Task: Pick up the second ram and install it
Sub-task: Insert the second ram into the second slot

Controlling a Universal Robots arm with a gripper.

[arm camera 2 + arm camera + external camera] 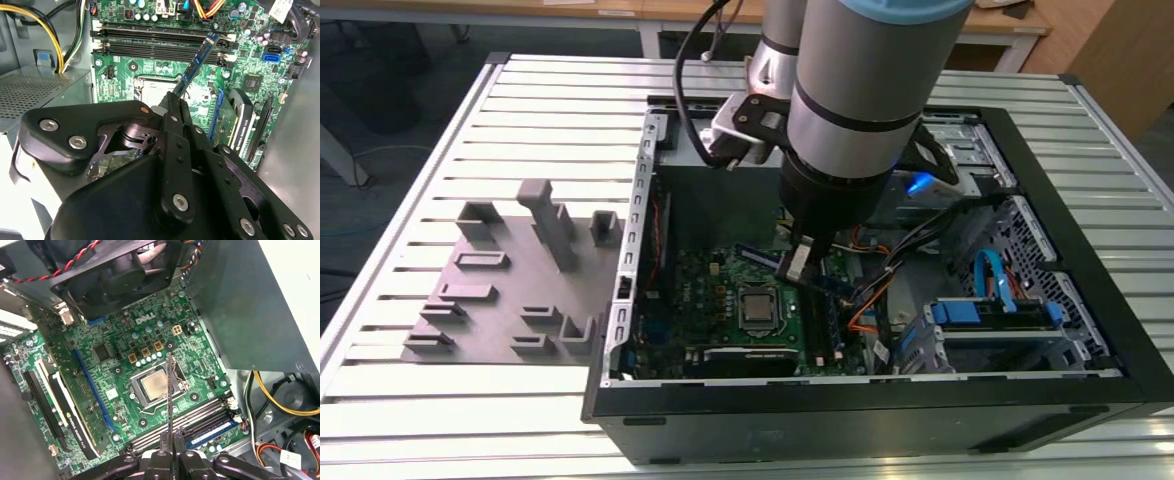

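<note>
The second ram, a dark blue stick, was held tilted in my gripper, at one o'clock from the processor in the exterior view.

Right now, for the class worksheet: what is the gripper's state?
Gripper: shut on the second ram.

the gripper hangs inside the open black computer case, clamped on a long thin dark blue memory stick — held above the green motherboard, near the square silver processor. a grey plastic fixture block lies on the slatted metal table, at the exterior view's left.
</note>
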